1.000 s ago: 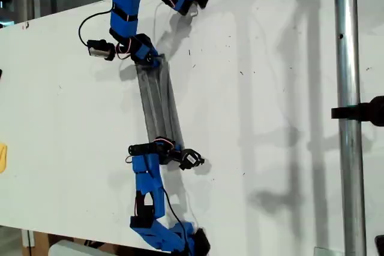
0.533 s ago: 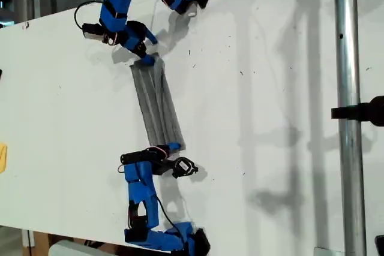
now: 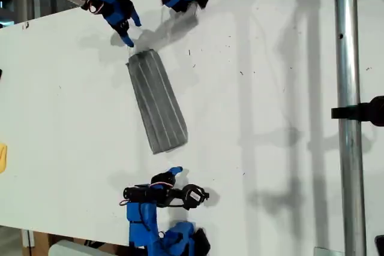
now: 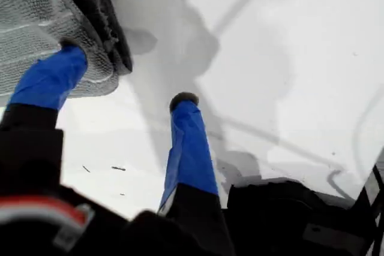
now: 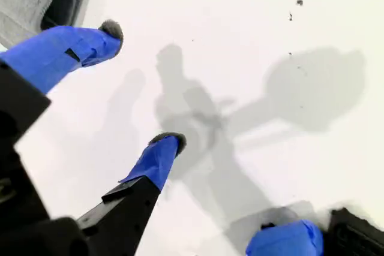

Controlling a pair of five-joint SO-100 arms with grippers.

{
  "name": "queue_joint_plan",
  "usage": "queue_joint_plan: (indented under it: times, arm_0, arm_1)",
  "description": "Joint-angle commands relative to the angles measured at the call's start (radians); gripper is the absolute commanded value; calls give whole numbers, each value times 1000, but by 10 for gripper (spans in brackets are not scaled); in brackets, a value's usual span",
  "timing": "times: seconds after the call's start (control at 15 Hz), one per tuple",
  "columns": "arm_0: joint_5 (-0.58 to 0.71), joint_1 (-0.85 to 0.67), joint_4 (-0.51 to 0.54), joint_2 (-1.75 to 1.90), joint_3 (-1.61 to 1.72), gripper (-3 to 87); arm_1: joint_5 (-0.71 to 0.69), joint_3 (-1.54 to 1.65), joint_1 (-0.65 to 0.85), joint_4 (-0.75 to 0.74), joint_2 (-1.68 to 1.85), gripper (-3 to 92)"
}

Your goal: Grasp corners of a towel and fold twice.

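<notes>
My first end effector is open wide and holds nothing. The towel lies just beside it: one fingertip shows over the folded grey end, but I cannot tell if it touches the cloth. The other fingertip is over the bare white tabletop. At this end the cloth's layers lie one on another, with a dark gap between them.

My second end effector is also open wide and empty. Here only a small part of the towel shows, a little beyond one fingertip and apart from it. Between the two fingers there is only tabletop, with shadows of the arm and a few dark specks.

In the exterior view the towel is a long narrow strip, flat on the tabletop between the two arms, and nothing lies on it. A metal pole with a black clamp stands well apart from both end effectors, and a small yellow thing shows at that view's left edge.
</notes>
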Motion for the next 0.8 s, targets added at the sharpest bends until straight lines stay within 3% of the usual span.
queue_joint_plan:
  times: [0.0,0.13,0.27,0.4,0.47,0.6,0.73]
  arm_0:
    - [-164,126,-3,74,78,283]
    - [-316,239,-31,74,141,291]
    - [-402,336,-172,210,299,247]
    - [-430,379,-393,683,669,202]
    - [-367,371,-448,1085,896,172]
    - [-213,291,-290,1767,1118,89]
    - [-178,247,-331,1689,1111,125]
  arm_1:
    - [20,26,41,11,133,320]
    - [48,109,77,3,356,313]
    - [60,167,9,6,611,322]
    - [74,201,-74,12,699,297]
    - [75,198,-107,14,696,311]
    - [46,189,-143,9,689,345]
    - [-55,183,-161,-49,615,365]
